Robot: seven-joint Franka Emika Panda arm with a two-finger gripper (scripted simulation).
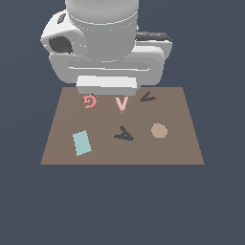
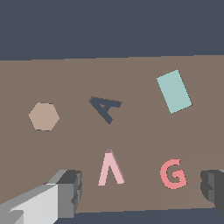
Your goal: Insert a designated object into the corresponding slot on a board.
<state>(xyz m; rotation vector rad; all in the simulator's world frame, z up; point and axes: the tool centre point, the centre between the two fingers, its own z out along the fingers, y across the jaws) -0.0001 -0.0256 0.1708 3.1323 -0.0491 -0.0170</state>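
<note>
From my seat the tool [image 2: 140,192] is spread wide, fingers [image 2: 65,192] well apart with nothing between them, not touching anything. It hangs over the board's [image 1: 191,143] far edge. The pink V [image 1: 122,104] lies flat near that far edge, between the pink G [image 1: 89,101] and the dark V slot [image 1: 148,97] toward the far right corner. Count: two Vs, one G, one teal rectangle [image 1: 82,142], one tan hexagon [image 1: 159,130], one dark A shape [image 1: 124,134].

A bare simulated scene; a brown board [image 1: 57,143] on flat blue-grey ground.
</note>
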